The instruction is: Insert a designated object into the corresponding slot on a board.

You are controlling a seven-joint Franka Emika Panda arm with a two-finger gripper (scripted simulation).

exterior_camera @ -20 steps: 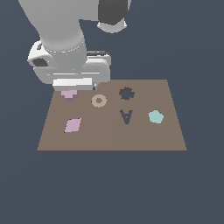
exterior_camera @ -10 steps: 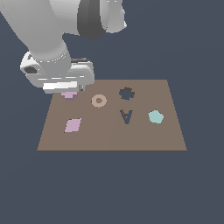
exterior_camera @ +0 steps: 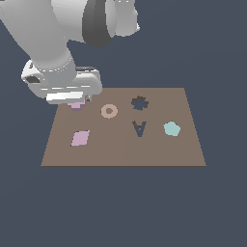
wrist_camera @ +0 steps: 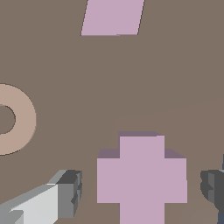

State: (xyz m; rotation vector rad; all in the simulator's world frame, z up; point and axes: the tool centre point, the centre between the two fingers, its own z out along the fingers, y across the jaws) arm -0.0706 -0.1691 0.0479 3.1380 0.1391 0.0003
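Over the last second my arm has swung toward the exterior view's left and dropped, so my wrist housing now sits low over the back left corner of the board (exterior_camera: 123,149), where a second ago it stood higher and a little further right. I take that as the end of the approach: I am lined up over the pink cross (wrist_camera: 141,179) and the grasp is the step in hand, with nothing yet carried toward the slot (exterior_camera: 139,102). In the wrist view my gripper (wrist_camera: 142,194) is spread wide, one finger (wrist_camera: 52,203) on one side of the cross and the other showing only as a dark tip at the far edge of the frame, with bare board visible between each finger and the block. So the jaws are apart and hold nothing (neither pad looks to touch the cross). The cross lies flat on the board, just beside the tan ring (wrist_camera: 11,119), with the pink diamond (wrist_camera: 113,16) further off. The slot lies beyond the ring, toward the exterior view's right, above the A-shaped cutout (exterior_camera: 139,129).
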